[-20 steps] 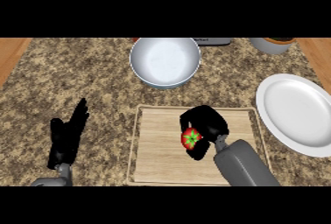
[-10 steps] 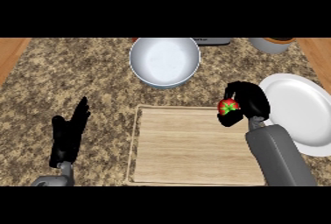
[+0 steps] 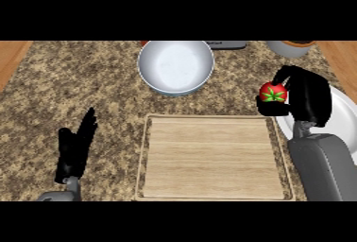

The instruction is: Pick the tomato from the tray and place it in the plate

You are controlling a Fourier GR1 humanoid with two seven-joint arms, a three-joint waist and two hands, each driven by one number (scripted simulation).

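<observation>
A red tomato [image 3: 273, 93] with a green stem star is held in my right hand [image 3: 304, 97], whose fingers and thumb curl round it. The hand hangs above the left rim of the white plate [image 3: 345, 120] at the right edge, beyond the tray's far right corner. The wooden tray [image 3: 211, 158] lies in the middle of the counter with nothing on it. My left hand [image 3: 75, 149] rests open at the lower left, fingers pointing up, away from the tray.
A large white bowl [image 3: 175, 66] stands behind the tray. A grey pot [image 3: 293, 47] sits at the back right, and a dark flat object [image 3: 226, 45] beside the bowl. Wooden strips border the granite counter on both sides.
My right hand lifted the tomato off the tray and carried it right and away, to the plate's left rim. The left hand stayed still.
</observation>
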